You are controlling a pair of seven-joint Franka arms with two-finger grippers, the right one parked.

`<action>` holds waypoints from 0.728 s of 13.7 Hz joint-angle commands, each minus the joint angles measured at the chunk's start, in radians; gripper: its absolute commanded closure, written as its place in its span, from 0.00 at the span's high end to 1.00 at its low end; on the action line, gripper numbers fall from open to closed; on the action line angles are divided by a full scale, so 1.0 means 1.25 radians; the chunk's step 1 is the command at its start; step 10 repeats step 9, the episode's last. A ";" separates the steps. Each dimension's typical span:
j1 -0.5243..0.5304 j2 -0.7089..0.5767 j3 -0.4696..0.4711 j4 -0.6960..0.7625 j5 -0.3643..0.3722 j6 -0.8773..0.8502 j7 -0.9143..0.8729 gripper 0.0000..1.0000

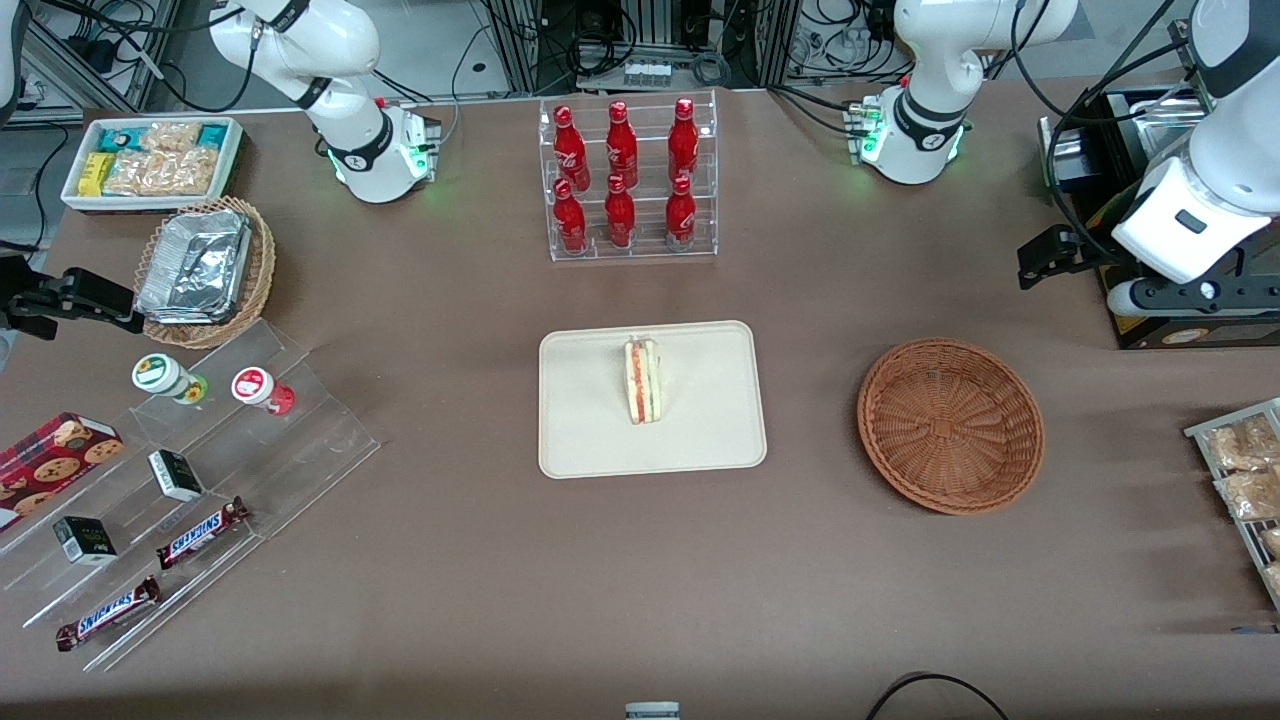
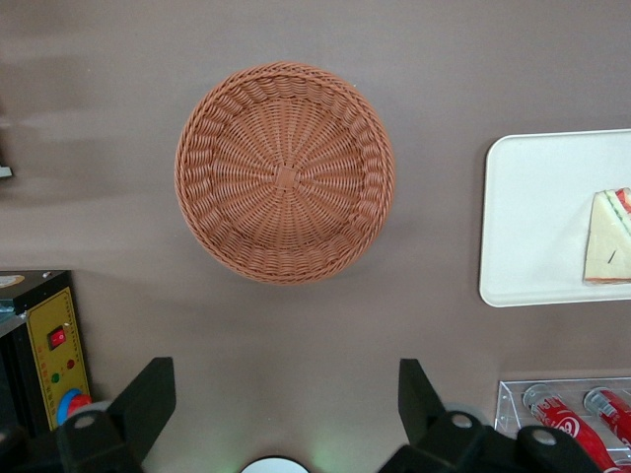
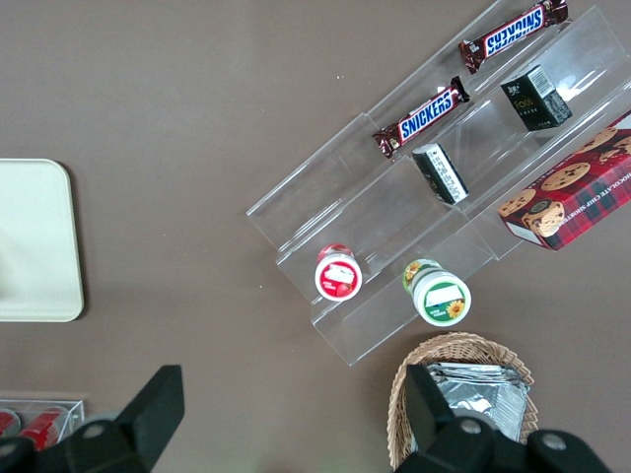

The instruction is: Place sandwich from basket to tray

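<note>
Task looks done: sandwich (image 1: 643, 381) standing on its edge on the tray (image 1: 590, 440), near the middle, with the basket (image 1: 950, 425) beside the tray, toward the working arm's end, holding nothing. Gripper (image 2: 281, 414) raised well clear above the table, near the basket and apart from the tray, fingers (image 2: 148, 399) spread wide and carrying nothing. Probably nothing left but parking the arm.

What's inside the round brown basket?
Nothing. The basket shows only its woven bottom. The sandwich stands on the tray instead. The gripper hangs above the table near the basket, jaws open. Whatever lies under the basket is covered.
</note>
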 commanded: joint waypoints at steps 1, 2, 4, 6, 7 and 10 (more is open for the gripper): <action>0.016 0.043 -0.012 0.079 0.011 -0.025 0.005 1.00; 0.015 0.049 -0.009 0.088 0.011 -0.029 0.005 1.00; 0.015 0.055 -0.008 0.089 0.014 -0.027 0.005 1.00; 0.015 0.060 -0.007 0.088 0.040 -0.027 0.008 1.00; 0.014 0.060 -0.007 0.087 0.055 -0.027 0.009 1.00; 0.015 0.058 -0.007 0.086 0.057 -0.029 0.008 1.00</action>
